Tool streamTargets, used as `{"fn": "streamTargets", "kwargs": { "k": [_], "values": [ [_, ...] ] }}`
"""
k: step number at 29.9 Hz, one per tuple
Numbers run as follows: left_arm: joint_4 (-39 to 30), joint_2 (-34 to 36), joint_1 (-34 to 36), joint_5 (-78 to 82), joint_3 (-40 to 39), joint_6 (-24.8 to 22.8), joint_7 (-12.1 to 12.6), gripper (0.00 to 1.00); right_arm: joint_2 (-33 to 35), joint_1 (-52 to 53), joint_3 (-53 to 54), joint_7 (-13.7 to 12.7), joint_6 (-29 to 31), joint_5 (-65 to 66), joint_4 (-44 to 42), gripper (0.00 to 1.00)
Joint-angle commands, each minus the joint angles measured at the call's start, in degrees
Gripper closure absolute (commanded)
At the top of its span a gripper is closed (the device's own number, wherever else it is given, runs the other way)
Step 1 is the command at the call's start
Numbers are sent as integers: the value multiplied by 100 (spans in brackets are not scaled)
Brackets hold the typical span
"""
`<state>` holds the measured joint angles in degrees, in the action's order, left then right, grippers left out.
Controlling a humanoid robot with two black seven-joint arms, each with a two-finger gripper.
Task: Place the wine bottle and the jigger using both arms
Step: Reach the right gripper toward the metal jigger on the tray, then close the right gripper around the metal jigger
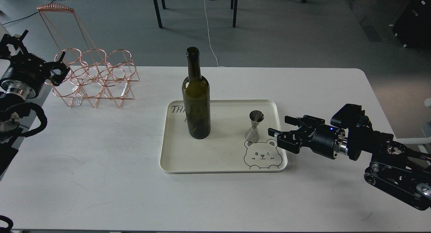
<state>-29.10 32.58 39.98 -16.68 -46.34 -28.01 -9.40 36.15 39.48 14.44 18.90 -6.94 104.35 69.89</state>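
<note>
1. One tall dark green glass wine bottle (196, 98) stands upright on a flat cream plastic tray (222, 167), on the left part of it.
2. One small shiny silver metal jigger (254, 126) stands upright on the right part of the same tray, well apart from the bottle.
3. The tray sits in the middle of a big white table (101, 165).
4. The right gripper (281, 130) is just beside the jigger, at the tray's right edge. Its two black fingers are spread apart and hold nothing.
5. The left gripper (59, 69) is far off at the left, near one pink-gold wire bottle rack (96, 79). Its fingers are spread wide apart.
6. I think the bottle is heavy, hard and smooth, and it could break if it tips over. A good spot to hold it is the wide round body, down low.
7. I think the jigger is light, stiff and slippery. Its thin middle looks best to pinch.
8. I count two arms, one bottle, one jigger, one tray and one rack
</note>
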Motion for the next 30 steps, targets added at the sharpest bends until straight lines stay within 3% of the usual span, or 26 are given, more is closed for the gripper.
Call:
{"fn": "streamTargets", "kwargs": {
  "k": [1, 16, 21, 30],
  "values": [
    [1, 2, 1, -37, -24, 1, 0, 1, -274, 226, -239, 9, 0, 24, -212, 21],
    [27, 11, -17, -64, -95, 1, -18, 1, -1109, 455, -407, 17, -228, 15, -942, 31],
    [27, 2, -8, -64, -86, 1, -9, 1, -1171, 508, -424, 17, -246, 15, -1004, 42],
    [53, 20, -8, -55, -77, 1, -9, 1, -1180, 473, -459, 114, -255, 24, -986, 48]
  ]
}}
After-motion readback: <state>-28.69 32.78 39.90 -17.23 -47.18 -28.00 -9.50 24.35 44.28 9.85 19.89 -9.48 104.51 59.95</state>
